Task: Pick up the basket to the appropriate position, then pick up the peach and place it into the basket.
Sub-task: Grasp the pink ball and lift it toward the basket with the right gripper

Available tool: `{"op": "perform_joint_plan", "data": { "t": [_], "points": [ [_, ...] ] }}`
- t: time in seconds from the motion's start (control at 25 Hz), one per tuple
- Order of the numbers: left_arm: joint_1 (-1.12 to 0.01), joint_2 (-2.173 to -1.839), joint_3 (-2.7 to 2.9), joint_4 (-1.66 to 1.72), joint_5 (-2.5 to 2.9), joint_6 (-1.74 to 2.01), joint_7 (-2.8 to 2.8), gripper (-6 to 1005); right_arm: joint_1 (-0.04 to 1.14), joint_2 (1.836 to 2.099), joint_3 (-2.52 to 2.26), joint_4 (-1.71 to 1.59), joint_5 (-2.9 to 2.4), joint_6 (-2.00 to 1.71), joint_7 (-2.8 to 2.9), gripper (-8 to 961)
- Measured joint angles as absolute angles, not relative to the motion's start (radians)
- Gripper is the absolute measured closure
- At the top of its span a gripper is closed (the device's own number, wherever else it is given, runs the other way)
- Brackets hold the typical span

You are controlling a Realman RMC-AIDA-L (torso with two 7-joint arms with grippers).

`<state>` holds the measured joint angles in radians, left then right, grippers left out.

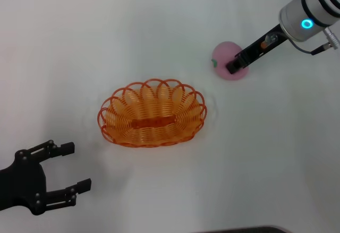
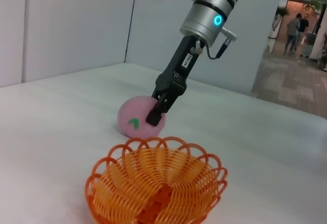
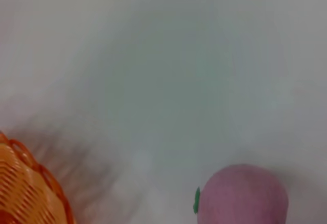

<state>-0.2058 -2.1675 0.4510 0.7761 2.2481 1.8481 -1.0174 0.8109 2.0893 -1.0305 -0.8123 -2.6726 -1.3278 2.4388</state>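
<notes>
Basket [image 1: 152, 114] long axis left-right, upright.

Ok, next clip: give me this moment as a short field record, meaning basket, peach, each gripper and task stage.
basket: basket upright on the white table, empty, no gripper touching it
peach: peach on the table beyond the basket, toward the robot's right, not in it
right gripper: right gripper down at the peach, fingers around it
left gripper: left gripper open, near edge, apart from the basket
stage: peach not yet placed
</notes>
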Motion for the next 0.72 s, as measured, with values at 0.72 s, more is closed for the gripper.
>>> {"op": "perform_joint_plan", "data": {
  "t": [0.72],
  "points": [
    [-0.207, -2.166, 0.437, 0.761, 2.247, 1.849, -1.017, 146, 0.7, 2.078, -1.007, -1.037, -2.338, -1.601, 2.427, 734]
  ]
}}
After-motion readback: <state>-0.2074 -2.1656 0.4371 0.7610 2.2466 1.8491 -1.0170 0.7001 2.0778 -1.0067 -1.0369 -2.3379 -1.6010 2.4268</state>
